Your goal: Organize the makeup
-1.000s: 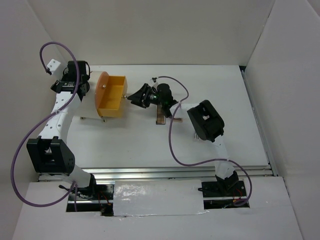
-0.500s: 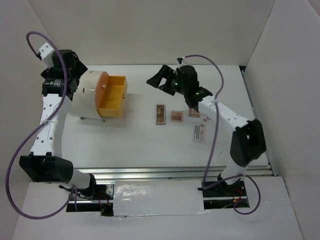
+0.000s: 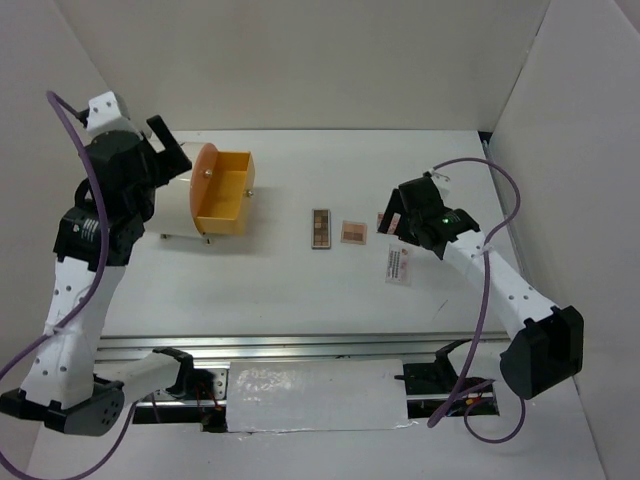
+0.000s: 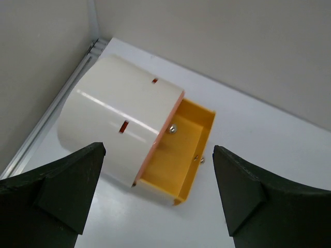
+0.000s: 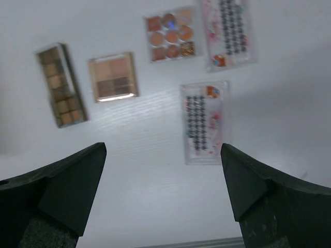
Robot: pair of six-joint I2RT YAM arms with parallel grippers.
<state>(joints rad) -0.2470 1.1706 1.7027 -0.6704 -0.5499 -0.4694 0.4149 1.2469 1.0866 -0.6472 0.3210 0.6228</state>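
The table (image 3: 280, 285) is a flat white board, boxed in by plain white walls (image 3: 300, 60) at the back and on both sides. A metal rail runs along its near edge.

My left gripper (image 4: 158, 155) hangs high over the white cylinder (image 4: 119, 129), jaws spread wide and holding nothing. My right gripper (image 5: 163, 155) hovers above the makeup, jaws likewise wide apart and empty.

From the top camera my left arm covers part of the cylinder, and my right gripper hides most of the round-pan palette (image 5: 171, 33). In my right wrist view the upper clear card (image 5: 230, 32) is cut off by the frame's top edge. The print on both cards is too blurred to read.

The cylinder is smooth and glossy, lying on its side, with its orange drawer (image 4: 199, 160) pulled out, a shallow plastic box. Mid-table lie the narrow eyeshadow palette (image 5: 61, 85), a slim strip of brown squares, and just beside it the square peach palette (image 5: 113, 76). The lower clear card (image 5: 202, 121) lies nearer me, flat and shiny.
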